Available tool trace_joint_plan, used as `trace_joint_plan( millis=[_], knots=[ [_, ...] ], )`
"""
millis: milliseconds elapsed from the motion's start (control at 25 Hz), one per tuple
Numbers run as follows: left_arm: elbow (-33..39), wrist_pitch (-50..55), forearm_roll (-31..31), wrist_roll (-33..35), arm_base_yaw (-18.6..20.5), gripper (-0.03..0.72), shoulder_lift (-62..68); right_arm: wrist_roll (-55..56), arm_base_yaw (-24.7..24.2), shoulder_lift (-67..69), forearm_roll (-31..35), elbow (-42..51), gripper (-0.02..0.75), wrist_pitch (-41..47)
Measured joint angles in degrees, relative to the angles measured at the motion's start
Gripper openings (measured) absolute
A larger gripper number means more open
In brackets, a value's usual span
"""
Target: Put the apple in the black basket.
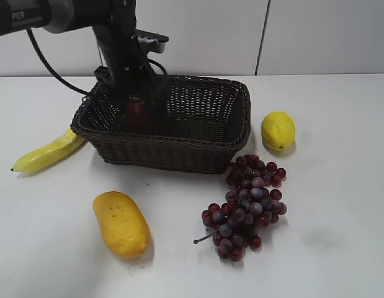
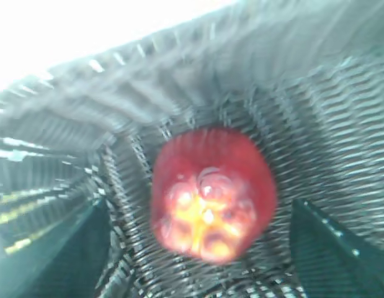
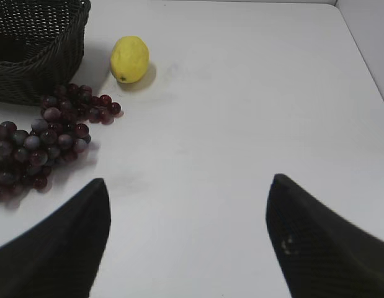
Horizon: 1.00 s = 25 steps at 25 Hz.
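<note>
Nearest you on the desk point(image 1: 340, 248) lie a mango point(image 1: 121, 223) and the grapes point(image 1: 246, 208), then a lemon point(image 1: 278, 130) and a banana point(image 1: 48, 151) on either side of the basket point(image 1: 179, 152). The apple point(image 2: 210, 195) sits on the woven floor inside the basket, at its left end. Your left hand point(image 2: 198, 261) hangs over it with fingers wide on both sides and clear of the fruit, so it looks released. Your right hand point(image 3: 188, 242) is wide and holds nothing, well apart from the basket. The risk now, as I judge it: lifting out carelessly could snag a finger on the weave or rim and drag the basket, or nudge the apple so it rolls. On the arm behind, only the letters "PER" can be read.
</note>
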Motion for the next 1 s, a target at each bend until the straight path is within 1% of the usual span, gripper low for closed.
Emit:
trace_joint_plan(
  millis=[360, 640, 720, 800, 880, 1000],
  knots=[
    [-5.65, 3.27, 0.43, 0.0, 0.0, 0.692, -7.13, 0.0, 0.0, 0.0, 0.0, 0.0, 0.59, 0.0],
    [-5.46, 3.47, 2.49, 0.0, 0.15, 0.672, -18.93, 0.0, 0.0, 0.0, 0.0, 0.0, 0.59, 0.0],
    [-3.59, 3.47, 2.72, 0.0, 0.69, 0.666, -22.93, 0.0, 0.0, 0.0, 0.0, 0.0, 0.59, 0.0],
    [-0.03, 3.47, 2.72, 0.0, 1.86, 0.661, -27.58, 0.0, 0.0, 0.0, 0.0, 0.0, 0.59, 0.0],
    [5.61, 3.47, 2.86, 0.0, 3.35, 0.655, -31.97, 0.0, 0.0, 0.0, 0.0, 0.0, 0.59, 0.0],
    [15.54, 3.54, 2.91, 0.0, 6.65, 0.641, -39.14, 0.0, 0.0, 0.0, 0.0, 0.0, 0.59, 0.0]
  ],
)
